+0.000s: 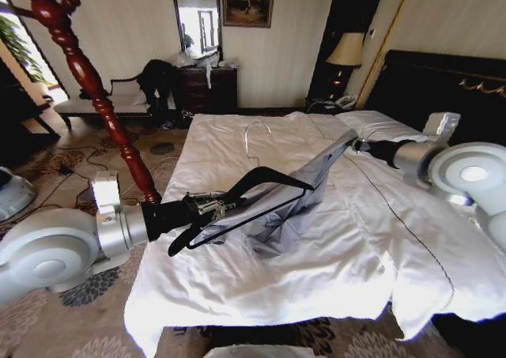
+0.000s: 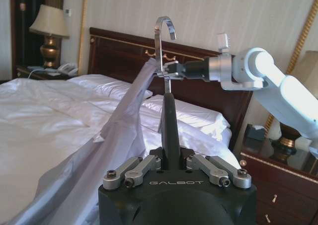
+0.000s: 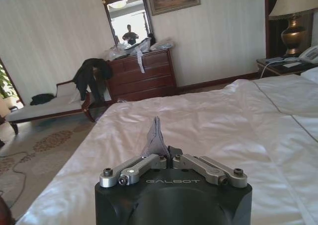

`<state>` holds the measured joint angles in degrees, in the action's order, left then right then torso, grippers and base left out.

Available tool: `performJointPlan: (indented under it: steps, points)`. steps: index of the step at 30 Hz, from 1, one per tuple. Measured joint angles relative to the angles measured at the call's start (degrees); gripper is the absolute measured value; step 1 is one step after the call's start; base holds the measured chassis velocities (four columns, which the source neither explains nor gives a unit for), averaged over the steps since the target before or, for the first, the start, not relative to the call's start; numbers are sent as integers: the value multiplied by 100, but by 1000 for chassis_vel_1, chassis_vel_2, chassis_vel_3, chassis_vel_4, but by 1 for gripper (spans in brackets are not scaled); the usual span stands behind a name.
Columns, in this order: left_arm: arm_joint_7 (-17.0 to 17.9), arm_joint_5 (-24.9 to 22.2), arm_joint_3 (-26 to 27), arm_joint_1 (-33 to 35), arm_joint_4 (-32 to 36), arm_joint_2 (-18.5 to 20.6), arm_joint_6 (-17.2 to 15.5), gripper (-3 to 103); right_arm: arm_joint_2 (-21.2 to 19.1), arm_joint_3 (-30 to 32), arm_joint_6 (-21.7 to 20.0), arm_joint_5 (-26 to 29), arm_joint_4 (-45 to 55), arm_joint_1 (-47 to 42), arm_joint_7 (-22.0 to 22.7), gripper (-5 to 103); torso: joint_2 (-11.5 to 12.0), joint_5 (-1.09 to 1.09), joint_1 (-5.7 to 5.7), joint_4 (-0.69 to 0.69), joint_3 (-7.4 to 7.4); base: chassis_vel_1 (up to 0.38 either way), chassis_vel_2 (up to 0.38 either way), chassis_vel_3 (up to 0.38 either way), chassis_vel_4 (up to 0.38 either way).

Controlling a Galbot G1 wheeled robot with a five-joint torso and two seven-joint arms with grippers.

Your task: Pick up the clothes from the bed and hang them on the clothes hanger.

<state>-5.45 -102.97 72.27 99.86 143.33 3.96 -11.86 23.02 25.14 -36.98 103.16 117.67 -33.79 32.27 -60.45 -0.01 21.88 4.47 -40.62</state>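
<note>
Holding the clothes hanger (image 1: 261, 186) by one shoulder end, my left gripper (image 1: 207, 205) is clamped on it above the near half of the bed (image 1: 237, 287), keeping it out level so the silver hook is standing up toward the headboard. My right gripper (image 1: 356, 145) is pinching a fold of the clothes (image 1: 304, 196) closed between its fingers and pulling the thin grey-blue shirt taut above the sheets; I am judging this is meant to spread the cloth so the hanger can enter it. The shirt is hanging between both grippers, draped along the hanger, its lower part resting on the bed. I am noting the dark-red coat stand (image 1: 103, 97) just beside my left arm as the nearest obstruction. A dresser (image 3: 141, 76) and a bedside lamp (image 2: 49, 34) are standing well apart.
</note>
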Motion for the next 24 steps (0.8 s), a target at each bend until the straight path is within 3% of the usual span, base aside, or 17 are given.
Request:
performJointPlan:
  steps: [4, 15, 18, 24]
  points:
    - [-139, 24, 141, -56, -193, 244, 76, 16, 17, -190, -2, 160, -95, 276, 36, 1, 0, 0, -1, 0, 1, 0, 0, 0, 0]
    - [-218, 383, 58, 147, -946, 344, 289, 16, 31, -235, -6, 150, -313, 286, 7, 1, 0, -1, -1, 0, 0, 0, 0, 0, 0]
    - [-406, 519, 80, 238, -1198, 529, 433, 16, 160, -475, -6, 161, -452, 591, 7, 1, 0, 1, -1, 0, 0, 0, 0, 0, 0]
    - [-597, 237, 301, 81, -1727, 880, 478, 16, 277, -774, -20, 181, -623, 972, -9, 1, 0, 0, -1, -1, 0, 0, 0, 0, 0]
